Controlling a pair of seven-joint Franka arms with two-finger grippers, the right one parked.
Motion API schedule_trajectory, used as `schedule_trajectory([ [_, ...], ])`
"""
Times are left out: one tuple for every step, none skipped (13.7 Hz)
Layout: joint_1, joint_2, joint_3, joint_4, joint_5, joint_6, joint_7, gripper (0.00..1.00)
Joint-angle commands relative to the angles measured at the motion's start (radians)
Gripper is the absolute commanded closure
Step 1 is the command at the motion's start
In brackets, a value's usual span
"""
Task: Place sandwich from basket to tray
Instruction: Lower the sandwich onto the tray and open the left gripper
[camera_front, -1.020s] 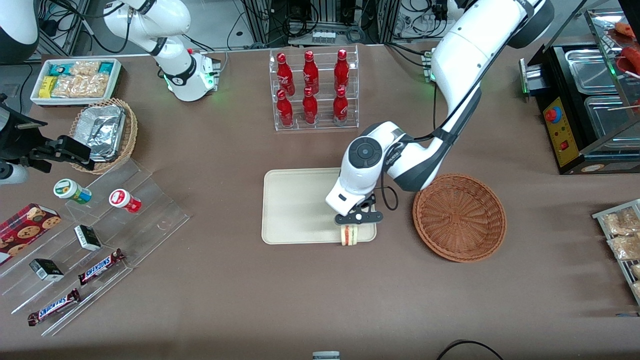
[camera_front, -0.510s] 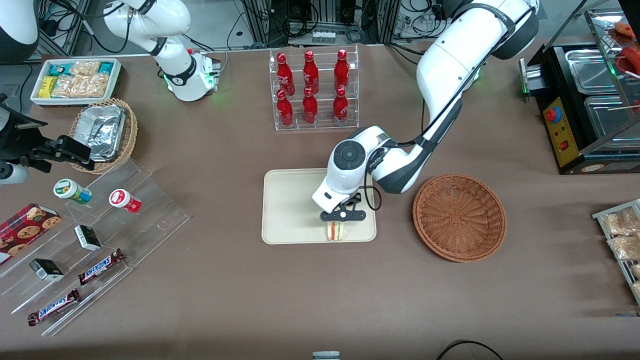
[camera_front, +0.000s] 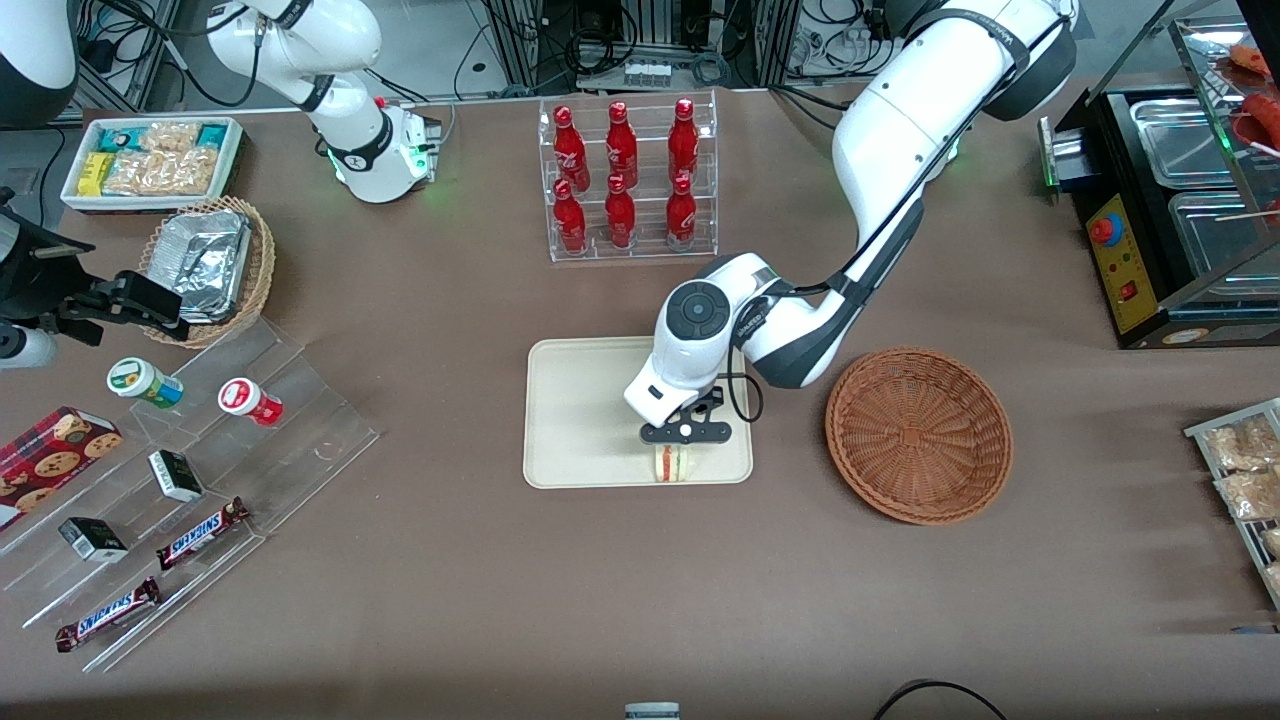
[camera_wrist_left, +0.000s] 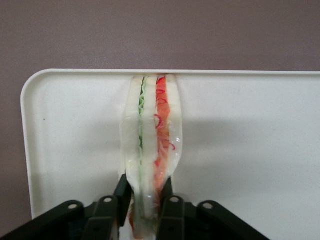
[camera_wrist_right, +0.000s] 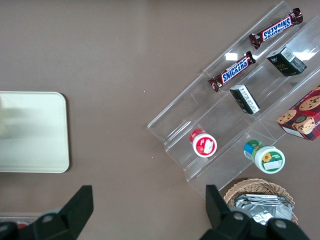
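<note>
Sandwich (camera_front: 671, 463), one small triangular wedge of pale tan bread with red, orange and green filling layers, stood on its edge on the flat cream-beige rectangular tray (camera_front: 580, 420), at the tray's rim nearest the front camera and toward the working arm's end. The left arm's black two-finger gripper (camera_front: 686, 434) sat directly above it, fingers (camera_wrist_left: 122, 192) closed narrowly against both bread faces, holding the wedge; in the left wrist view the cut edge reached up to the tray's raised rim. One round, shallow, reddish-brown woven wicker basket (camera_front: 919, 434) lay on the brown table (camera_front: 640, 600) just beside the tray, toward the working arm's end, with nothing in it. Count of other items: six red bottles (camera_front: 620, 175) in one clear acrylic rack, farther from the front camera than the tray; one lighter tan wicker basket with foil containers (camera_front: 210, 265) and one white box of snack packets (camera_front: 150, 160) toward the parked arm's end; on the clear stepped display (camera_front: 250, 440) there, two Snickers bars (camera_wrist_right: 255, 50), two small dark boxes (camera_wrist_right: 265, 80), one red-lidded cup (camera_front: 248, 400) and one green-lidded cup (camera_front: 145, 383), with one cookie box (camera_front: 50, 460) alongside.
</note>
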Motion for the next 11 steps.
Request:
schedule_trajectory([
  [-0.015, 0.018, 0.008, 0.028, 0.022, -0.004, -0.014, 0.00],
  [-0.015, 0.017, 0.008, 0.028, 0.020, -0.006, -0.020, 0.00],
  [-0.015, 0.015, 0.008, 0.028, 0.019, -0.006, -0.022, 0.00],
  [-0.015, 0.012, 0.008, 0.029, 0.014, -0.007, -0.022, 0.00],
  [-0.013, 0.009, 0.008, 0.029, 0.008, -0.007, -0.023, 0.00],
  [-0.010, 0.006, 0.007, 0.029, 0.008, -0.010, -0.028, 0.00],
  [-0.010, 0.001, 0.008, 0.031, 0.014, -0.016, -0.040, 0.00],
  [-0.008, -0.009, 0.008, 0.034, 0.019, -0.030, -0.051, 0.00],
  [-0.005, -0.016, 0.008, 0.046, 0.019, -0.050, -0.053, 0.00],
  [-0.004, -0.017, 0.008, 0.067, 0.019, -0.076, -0.053, 0.00],
  [-0.005, -0.017, 0.008, 0.090, 0.019, -0.114, -0.053, 0.00],
])
